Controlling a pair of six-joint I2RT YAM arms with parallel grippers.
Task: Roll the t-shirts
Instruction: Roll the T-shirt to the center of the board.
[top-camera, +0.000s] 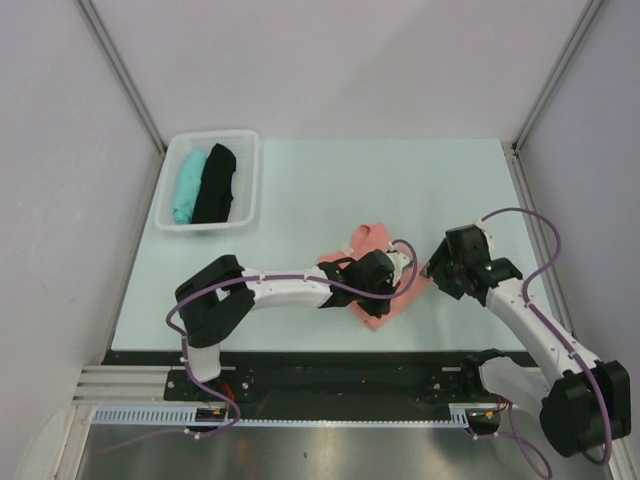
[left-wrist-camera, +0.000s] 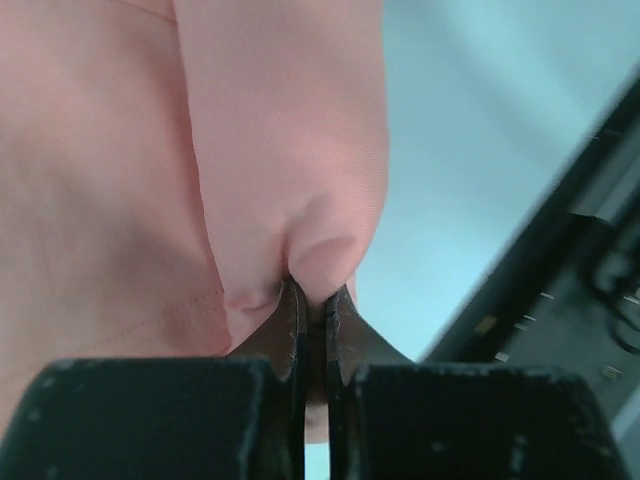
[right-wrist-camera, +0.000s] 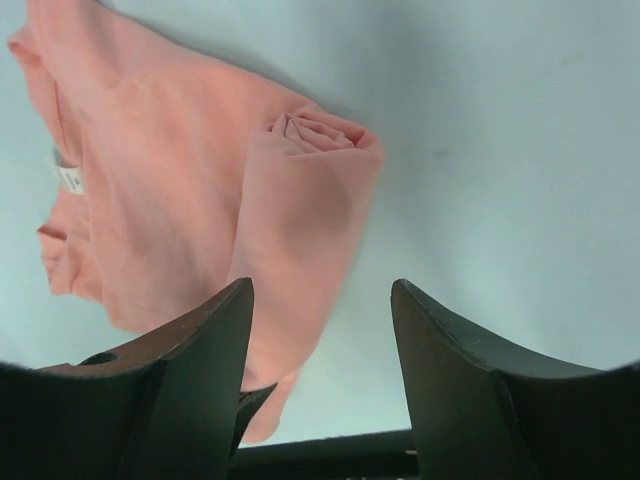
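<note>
A salmon-pink t-shirt (top-camera: 372, 238) lies mid-table, its near-right part rolled into a thick tube (right-wrist-camera: 300, 190). A small white neck label (right-wrist-camera: 70, 178) shows at its left in the right wrist view. My left gripper (top-camera: 388, 280) sits over the shirt, shut on a pinched fold of the pink cloth (left-wrist-camera: 280, 150), with the jaws (left-wrist-camera: 318, 292) nearly touching. My right gripper (top-camera: 440, 272) hovers just right of the shirt, open (right-wrist-camera: 320, 290), with nothing between its fingers. The roll's end lies ahead of its left finger (right-wrist-camera: 200, 340).
A white basket (top-camera: 250, 190) at the back left holds a rolled teal t-shirt (top-camera: 188, 185) and a rolled black one (top-camera: 214, 183). The black base rail (top-camera: 330, 365) runs along the near table edge, close in front of the pink shirt (left-wrist-camera: 560, 260).
</note>
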